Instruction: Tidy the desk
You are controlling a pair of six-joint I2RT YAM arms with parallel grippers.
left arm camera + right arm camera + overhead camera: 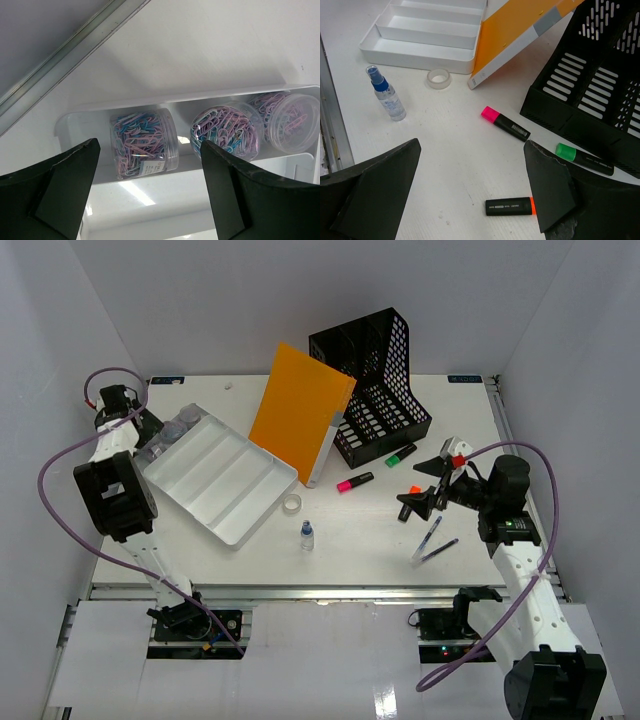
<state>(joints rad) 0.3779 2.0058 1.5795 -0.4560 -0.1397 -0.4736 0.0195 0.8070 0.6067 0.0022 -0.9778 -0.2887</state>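
As seen from above, the white counter [380, 550] spans the floor of the enclosure, its metal rail [320, 590] along the near edge beside the 2 arm bases.

- **Far left:** the left hand [152, 438] hangs over the far-left end of the white tray [215, 475]. In the wrist view, the left hand [148, 147] has its fingers [65, 185] spread wide with nothing between them.
- **Below the left hand:** 3 clear jars of coloured paper clips [142, 142] sit in a row in the tray's narrow end compartment. The tray's long compartments hold nothing.
- **Off the tray's near-right corner:** a tape roll [291, 503] lies flat. A small spray bottle [307, 535] stands upright just nearer the rail.
- **Centre:** an orange folder [300, 410] leans tilted against a black file rack [380, 380], its lower edge on the counter just beside the tray.
- **In front of the rack:** a pink highlighter [355, 482] lies apart from the rack, and a green highlighter [401, 454] lies just beside its base.
- **Right:** the right hand [425, 487] hovers above the counter with its fingers wide apart and nothing in its grasp. An orange highlighter [510, 206] lies beneath it.
- **Nearer the rail:** 2 pens [430, 538] rest side by side on the counter.
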